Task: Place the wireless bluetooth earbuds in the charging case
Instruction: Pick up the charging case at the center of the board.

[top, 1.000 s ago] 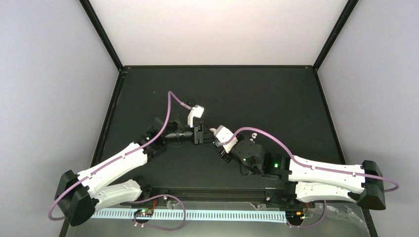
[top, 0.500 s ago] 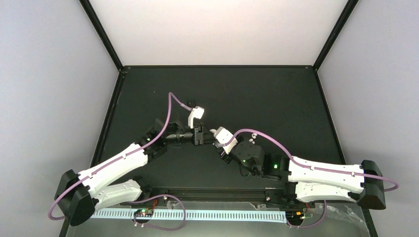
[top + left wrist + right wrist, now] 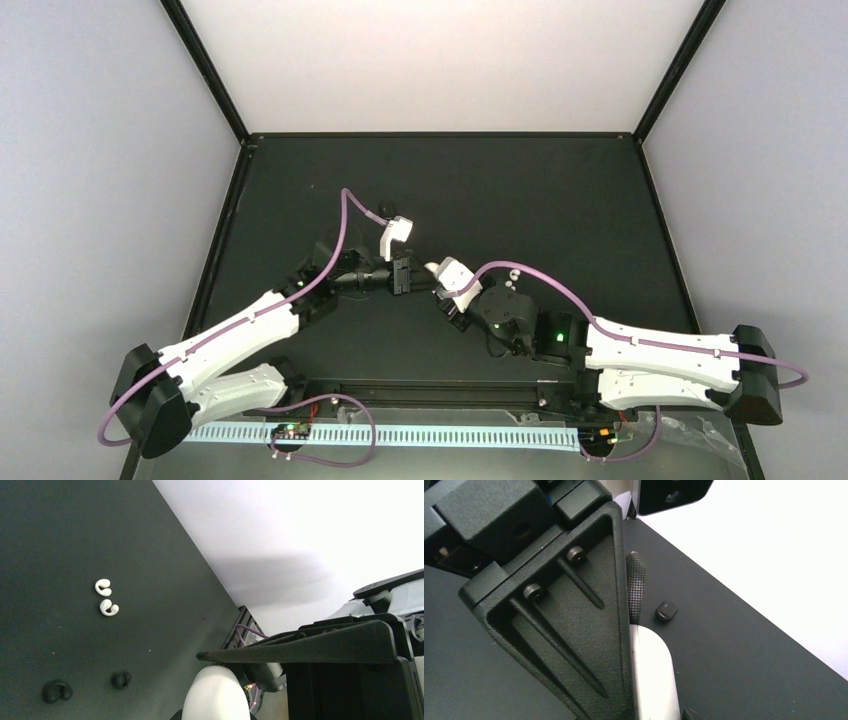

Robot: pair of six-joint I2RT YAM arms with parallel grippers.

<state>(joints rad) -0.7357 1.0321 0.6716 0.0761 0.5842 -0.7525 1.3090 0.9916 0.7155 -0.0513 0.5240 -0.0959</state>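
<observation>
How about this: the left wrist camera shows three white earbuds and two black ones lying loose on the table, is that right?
Not quite: two white ones, not three. The left wrist view shows the upper white earbud and the lower white earbud close together, plus the left black earbud and the right black earbud, all loose on the table.

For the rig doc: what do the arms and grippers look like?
White shells with black joints and bases on left arm and right arm, a purple cable along each. The left gripper and right gripper are black; fingers are ribbed wedges with two screws and a cross-hatched pad. There is a green light near the right wrist.
</observation>
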